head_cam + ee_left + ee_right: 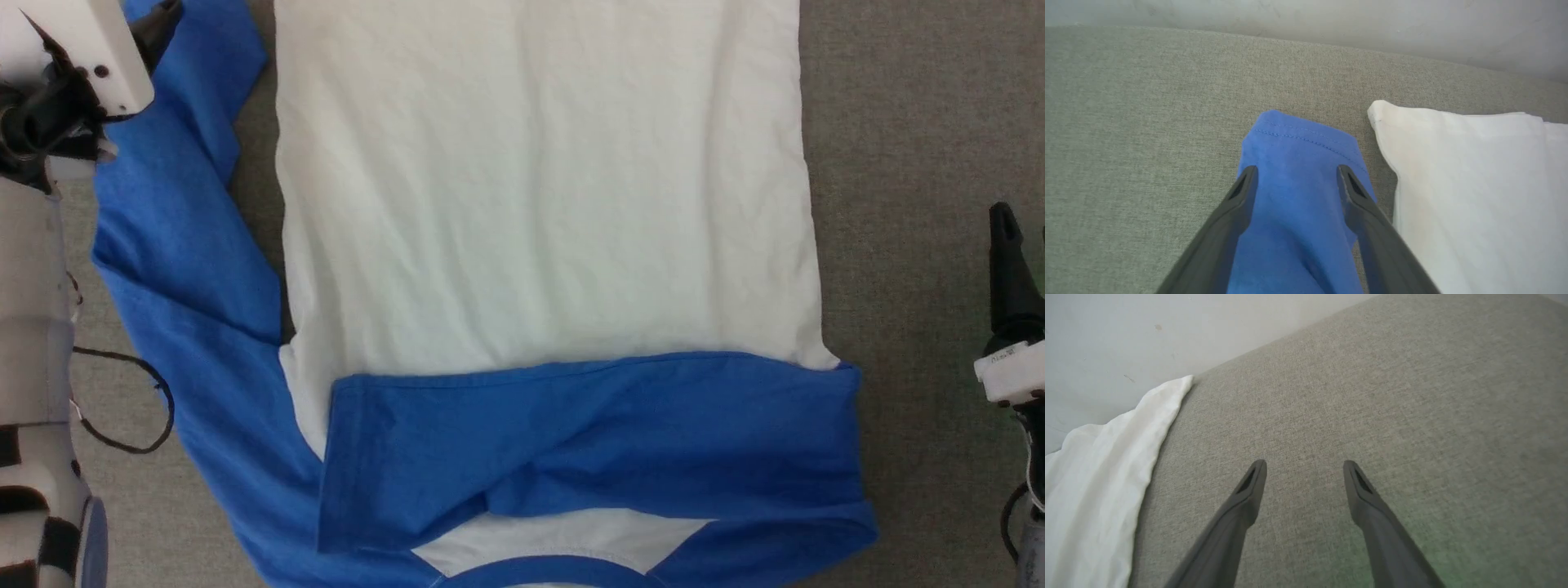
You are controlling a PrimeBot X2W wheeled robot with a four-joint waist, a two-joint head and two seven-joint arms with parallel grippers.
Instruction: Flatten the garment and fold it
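Observation:
The garment (539,204) lies flat on the grey fabric surface, white body spread out and blue neckband (555,567) at the near edge. One blue sleeve (588,441) is folded across the body near the neckband. The other sleeve (180,245) runs along the left side. My left gripper (155,28) hovers over that sleeve's far end. In the left wrist view it (1296,175) stands open, fingers on either side of the blue cuff (1298,143), nothing pinched. My right gripper (1020,261) is open over bare surface to the right of the garment (1098,465), with nothing between its fingers (1304,469).
The grey surface (914,163) has open room right of the garment. A pale wall (1331,20) rises behind its far edge. A thin black cable (155,408) loops beside my left forearm (33,327).

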